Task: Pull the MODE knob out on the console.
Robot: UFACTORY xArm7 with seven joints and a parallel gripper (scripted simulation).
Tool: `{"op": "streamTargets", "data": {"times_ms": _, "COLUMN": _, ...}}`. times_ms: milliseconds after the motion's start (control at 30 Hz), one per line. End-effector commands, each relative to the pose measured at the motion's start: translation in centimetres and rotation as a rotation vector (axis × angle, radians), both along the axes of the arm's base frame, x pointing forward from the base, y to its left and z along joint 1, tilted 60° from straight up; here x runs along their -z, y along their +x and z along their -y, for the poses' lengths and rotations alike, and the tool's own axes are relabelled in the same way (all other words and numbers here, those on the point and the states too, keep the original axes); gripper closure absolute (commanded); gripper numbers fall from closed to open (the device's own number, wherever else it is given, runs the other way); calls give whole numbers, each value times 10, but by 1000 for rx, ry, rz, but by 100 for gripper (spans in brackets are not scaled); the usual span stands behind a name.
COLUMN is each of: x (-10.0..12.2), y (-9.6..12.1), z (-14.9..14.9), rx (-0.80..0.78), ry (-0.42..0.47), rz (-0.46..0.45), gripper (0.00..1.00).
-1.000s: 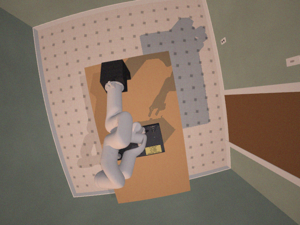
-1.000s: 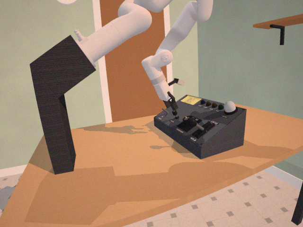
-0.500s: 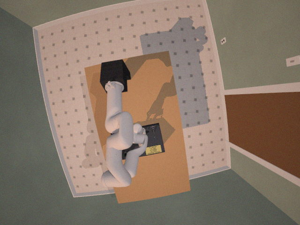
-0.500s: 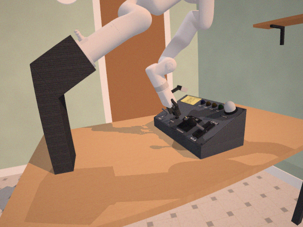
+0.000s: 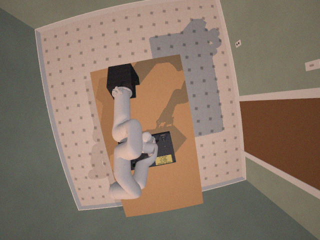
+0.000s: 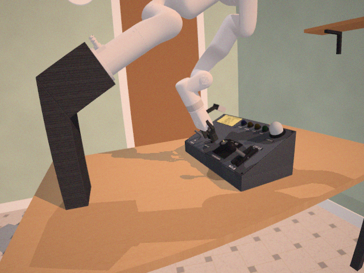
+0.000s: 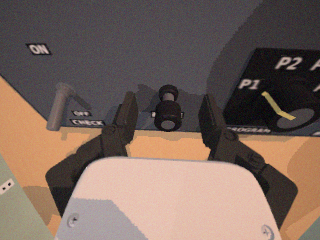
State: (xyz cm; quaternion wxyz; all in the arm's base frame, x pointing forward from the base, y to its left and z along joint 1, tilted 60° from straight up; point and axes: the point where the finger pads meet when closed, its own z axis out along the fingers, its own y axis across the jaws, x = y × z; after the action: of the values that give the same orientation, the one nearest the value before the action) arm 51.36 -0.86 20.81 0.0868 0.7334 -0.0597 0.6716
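Note:
The dark grey console [image 6: 264, 167] [image 5: 169, 147] [image 7: 150, 45] stands on the wooden table. Its small black MODE knob [image 7: 168, 116] sticks up from the sloped panel near the panel's front left end. My gripper [image 7: 168, 103] [image 6: 209, 133] is open, and its two black fingers stand on either side of the knob without touching it. In the exterior view the fingers hide the knob. In the top view my arm hides the gripper.
A grey toggle lever [image 7: 57, 105] labelled CHECK stands left of the knob. A PROGRAM dial [image 7: 282, 112] [image 6: 223, 144] with a yellow pointer lies to the right. Slider handles [image 6: 242, 154], coloured buttons [image 6: 253, 125], a white dome [image 6: 276, 128] and a yellow label [image 6: 228, 119] lie further along.

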Motion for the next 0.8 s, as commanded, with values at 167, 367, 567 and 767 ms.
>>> {"op": "streamTargets", "data": {"times_ms": 167, "x": 0, "y": 1, "z": 0, "rx": -1, "ry": 0, "rz": 0, "gripper": 24}}
{"op": "streamTargets", "data": {"times_ms": 367, "x": 0, "y": 3, "z": 0, "rx": -1, "ry": 0, "rz": 0, "gripper": 24}}
{"op": "streamTargets", "data": {"times_ms": 567, "x": 0, "y": 5, "z": 0, "rx": -1, "ry": 0, "rz": 0, "gripper": 24}}
{"op": "streamTargets", "data": {"times_ms": 767, "x": 0, "y": 5, "z": 0, "rx": -1, "ry": 0, "rz": 0, "gripper": 24}}
